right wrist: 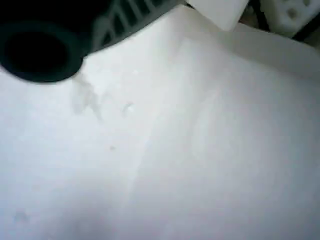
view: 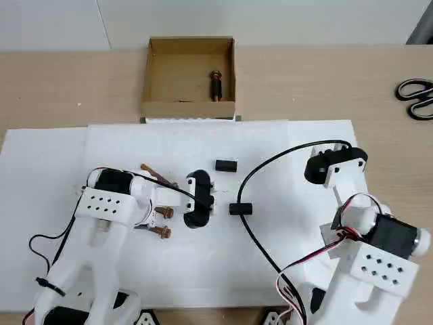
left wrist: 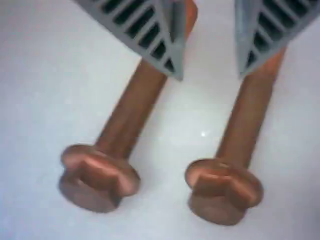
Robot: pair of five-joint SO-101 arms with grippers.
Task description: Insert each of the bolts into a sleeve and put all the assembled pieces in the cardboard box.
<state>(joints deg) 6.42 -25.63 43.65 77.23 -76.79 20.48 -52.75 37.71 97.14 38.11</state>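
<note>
Beside one sleeve (view: 240,208), black cable (view: 245,184), scissors (view: 414,98) apart

Seen from high overhead, a fixed camera looks straight down on the desk (view: 61,81), with the cardboard box (view: 191,108) at 12 o'clock and both arm bases at 6 o'clock. The left wrist camera hangs very close over the white sheet (left wrist: 45,75), facing down past its own fingers (left wrist: 150,35) at two bolts (left wrist: 125,120). The overhead view shares that pair of bolts (view: 161,232) at 8 o'clock. The right wrist camera, at 4 o'clock, looks closely onto the white sheet (right wrist: 200,150).
</note>
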